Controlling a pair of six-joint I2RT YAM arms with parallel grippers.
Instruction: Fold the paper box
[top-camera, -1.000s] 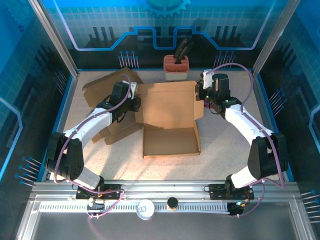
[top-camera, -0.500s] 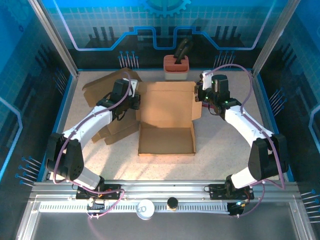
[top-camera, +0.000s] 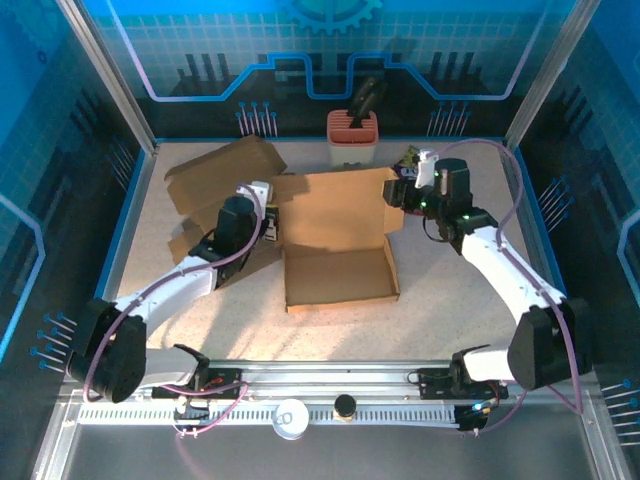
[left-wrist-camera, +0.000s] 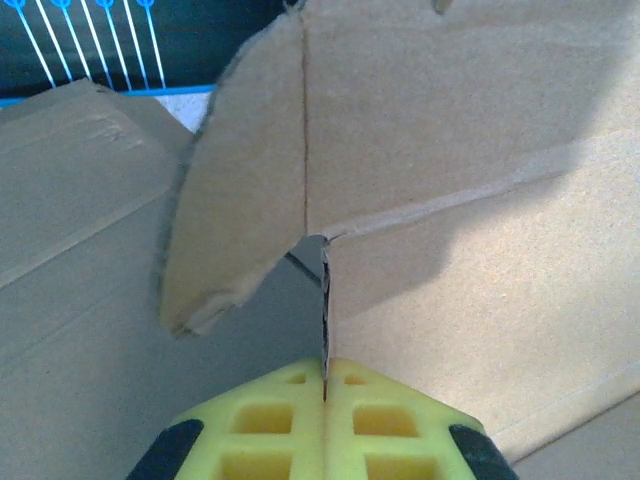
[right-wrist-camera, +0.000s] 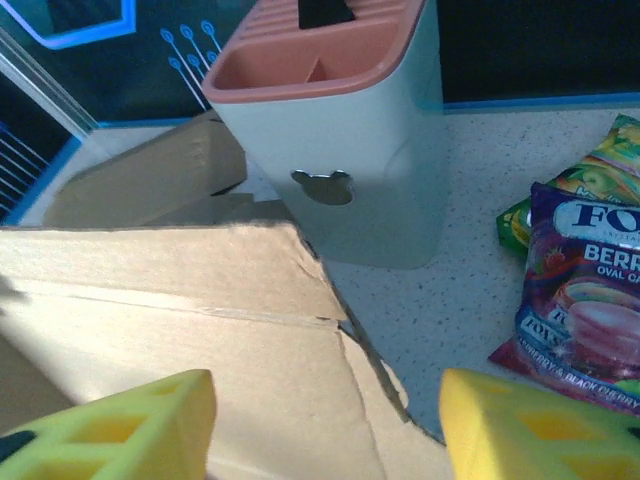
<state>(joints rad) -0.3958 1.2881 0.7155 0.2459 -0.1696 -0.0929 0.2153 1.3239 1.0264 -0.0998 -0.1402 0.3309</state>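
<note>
Cardboard box (top-camera: 335, 240) lies at the middle of the table (top-camera: 450, 300), with the tray side near and the lid panel raised toward the far side. Left gripper (left-wrist-camera: 325, 385) is clenched on the thin edge of the box's left flap; its yellow pads (left-wrist-camera: 270, 400) meet with the cardboard between them. Right gripper (right-wrist-camera: 325, 415) is released, pads well apart, above the box's far right corner. Holder (right-wrist-camera: 340, 150) stands just beyond that corner. Snack packets (right-wrist-camera: 585, 300) lie to its right. Spare cardboard (top-camera: 215, 170) lies at far left.
</note>
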